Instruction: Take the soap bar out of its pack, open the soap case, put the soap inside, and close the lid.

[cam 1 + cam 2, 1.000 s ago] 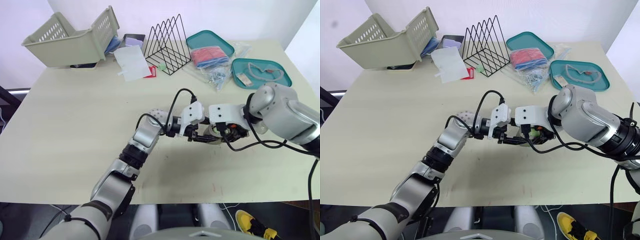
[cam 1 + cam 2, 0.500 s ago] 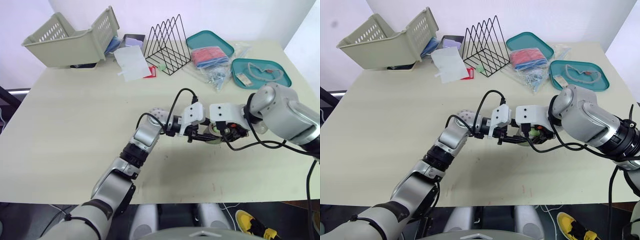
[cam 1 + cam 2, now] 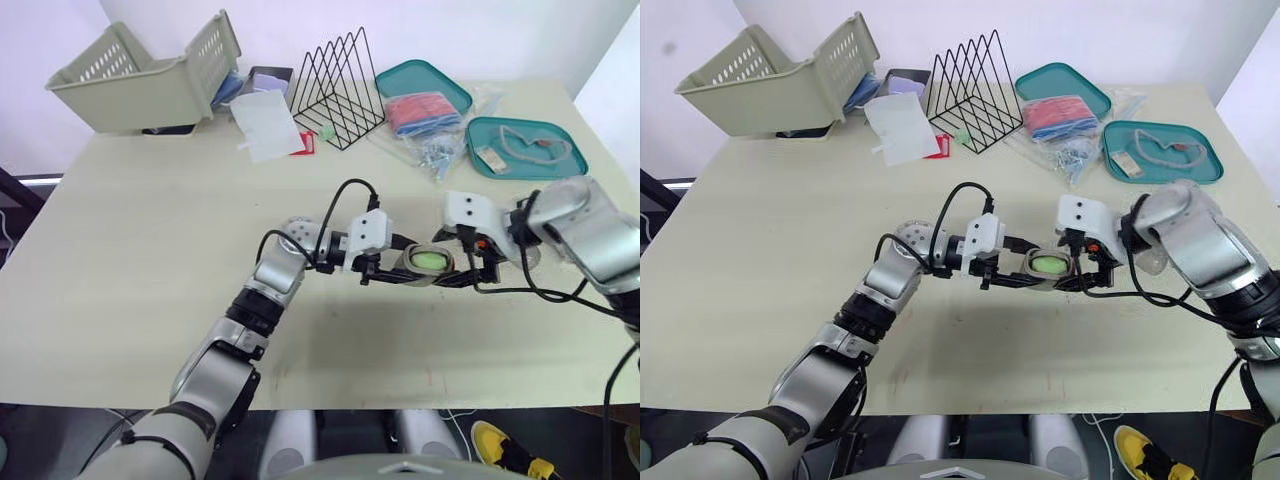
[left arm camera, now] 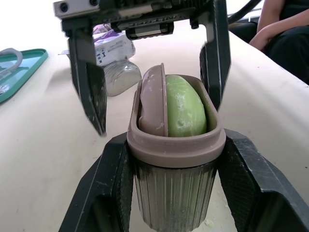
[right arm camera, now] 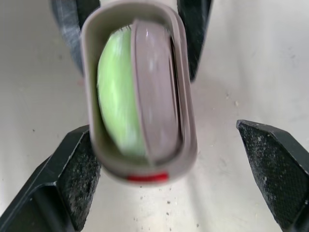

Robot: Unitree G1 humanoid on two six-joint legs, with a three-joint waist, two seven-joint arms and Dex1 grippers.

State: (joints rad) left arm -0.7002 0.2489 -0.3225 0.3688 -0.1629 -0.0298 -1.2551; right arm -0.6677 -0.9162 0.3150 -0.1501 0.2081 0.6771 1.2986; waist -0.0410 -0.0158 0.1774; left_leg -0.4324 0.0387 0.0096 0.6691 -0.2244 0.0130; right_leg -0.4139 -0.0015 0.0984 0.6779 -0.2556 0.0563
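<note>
Done: soap (image 4: pixel 186 108) is out of its pack and sits in the soap case (image 4: pixel 174 193), its green top showing above the rim.
Left to do: case not closed. A taupe piece (image 5: pixel 152 92) stands on edge inside, beside the soap; lid or inner tray, cannot tell. My read is that it needs sorting out before the case can shut.
Case place: on the table (image 3: pixel 150 250), right of centre, opening up, between both grippers.
Left gripper (image 3: pixel 400 268): at the case's 9 o'clock, fingers (image 4: pixel 104 193) clamped on its ribbed body.
Right gripper (image 3: pixel 462 268): at the case's 3 o'clock, fingers (image 5: pixel 72 169) spread wide either side, holding nothing. One pad is just beside the wall, the other apart.
Near edge: at 6 o'clock, well apart from the case.
Clutter: clear plastic piece (image 4: pixel 120 77) near, past the right gripper. Teal tray (image 3: pixel 530 170) at 1 o'clock, wire rack (image 3: pixel 335 90) at 11, basket (image 3: pixel 140 85) at 10, all well apart.
Open room: bare table from 6 round to 10 o'clock, so plenty of space to shift the case.
</note>
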